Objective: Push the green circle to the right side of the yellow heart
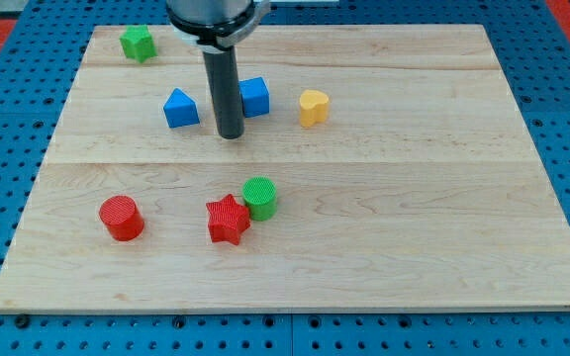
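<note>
— While my tip rests between two blue blocks, what does it grip?
— Nothing; it is a bare rod. The green circle touches the red star — well below-left of the yellow heart.

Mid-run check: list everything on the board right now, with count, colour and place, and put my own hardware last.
green circle: 1, green, lower middle, touching the red star's right side
yellow heart: 1, yellow, upper middle, right of the blue blocks
red star: 1, red, lower middle
red cylinder: 1, red, lower left
blue blocks: 2, blue, upper middle; one with a peaked top left of the rod, a cube partly behind it
green block: 1, green, top left corner, shape unclear
wooden board: 1, light wood, on a blue pegboard
my tip: 1, dark rod, between the blue blocks, above the green circle
</note>
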You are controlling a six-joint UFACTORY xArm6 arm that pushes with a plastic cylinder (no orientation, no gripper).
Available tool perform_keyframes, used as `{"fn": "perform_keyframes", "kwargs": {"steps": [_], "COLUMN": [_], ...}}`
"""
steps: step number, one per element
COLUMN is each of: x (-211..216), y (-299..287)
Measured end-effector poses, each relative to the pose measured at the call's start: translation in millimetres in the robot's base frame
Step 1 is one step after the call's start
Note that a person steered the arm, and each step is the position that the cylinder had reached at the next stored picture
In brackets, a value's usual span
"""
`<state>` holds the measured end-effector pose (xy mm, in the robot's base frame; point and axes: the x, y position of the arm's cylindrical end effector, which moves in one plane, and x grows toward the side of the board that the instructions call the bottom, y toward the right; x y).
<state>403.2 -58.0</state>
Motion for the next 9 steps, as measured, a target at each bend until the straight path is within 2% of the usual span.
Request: {"fn": "perform_keyframes", "kwargs": {"steps": [1, 2, 3, 5, 6, 7, 8, 9], "x": [33, 42, 100, 78, 107, 93, 4, -51], "y": [11, -40, -15, 144, 166, 189, 172, 152]}}
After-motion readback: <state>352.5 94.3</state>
